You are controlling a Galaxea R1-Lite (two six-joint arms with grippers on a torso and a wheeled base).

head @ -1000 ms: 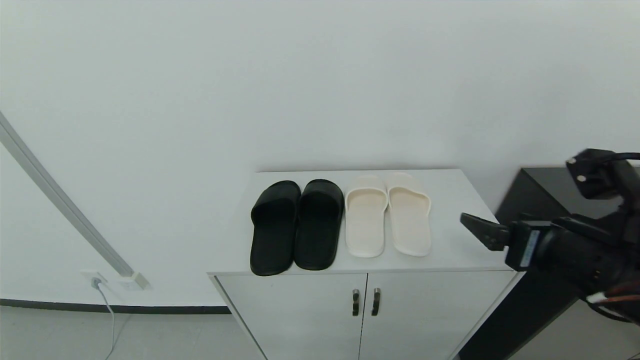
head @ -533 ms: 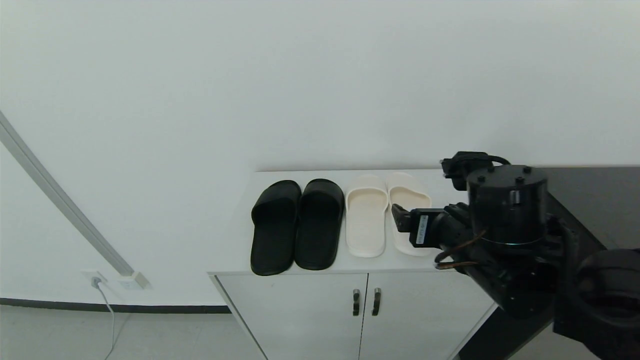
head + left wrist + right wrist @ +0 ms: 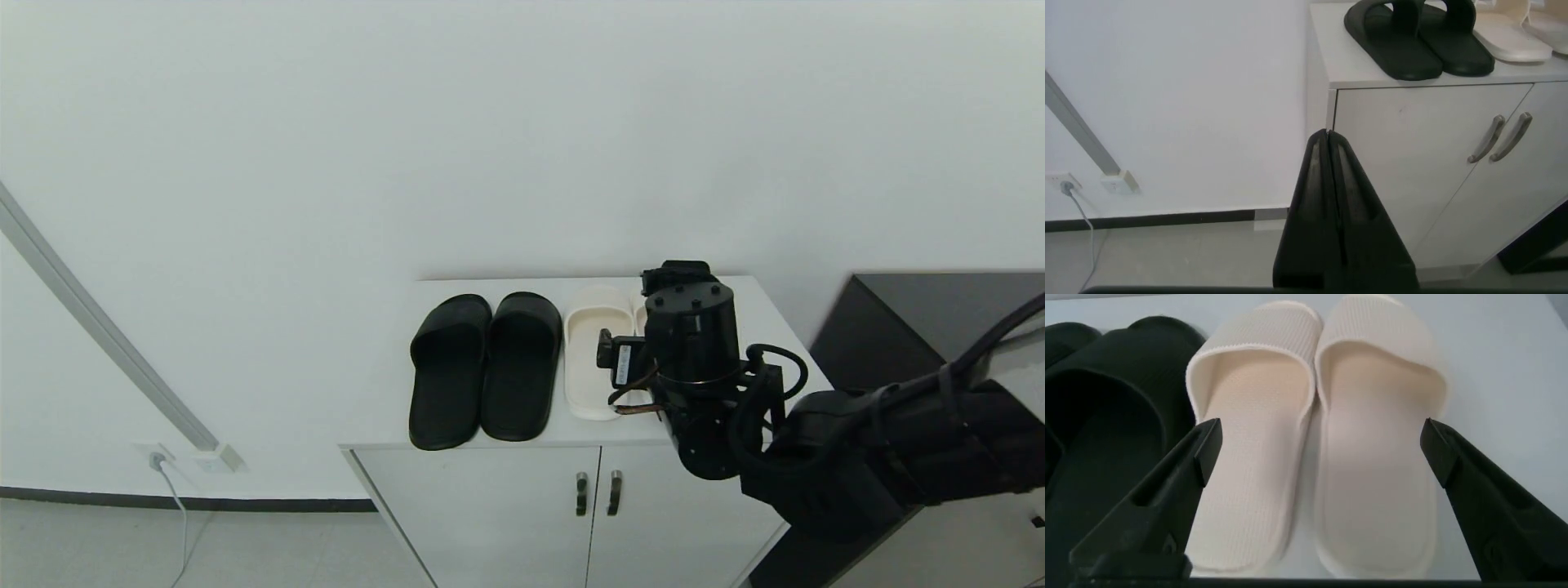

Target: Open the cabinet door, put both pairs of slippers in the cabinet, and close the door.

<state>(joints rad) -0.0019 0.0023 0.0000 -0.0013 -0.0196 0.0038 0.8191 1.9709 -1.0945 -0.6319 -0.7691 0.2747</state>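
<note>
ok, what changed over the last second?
The right arm swung in from the right across the cabinet top. The right gripper now hangs open over the cream slippers, gripping nothing. Unchanged: both the black slippers and the cream pair in place, cabinet doors shut.

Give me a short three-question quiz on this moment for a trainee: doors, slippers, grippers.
1. True or false: the cabinet doors are both closed.
2. Which pair is the open right gripper lined up with? A. black slippers B. cream slippers C. neither pair
3. Fill in: the left gripper, low beside the cabinet, is ____ (open or shut).

Key: 1 true, as both doors sit flush with their handles side by side. 2 B, as the fingers frame the cream pair. 3 shut.
</note>
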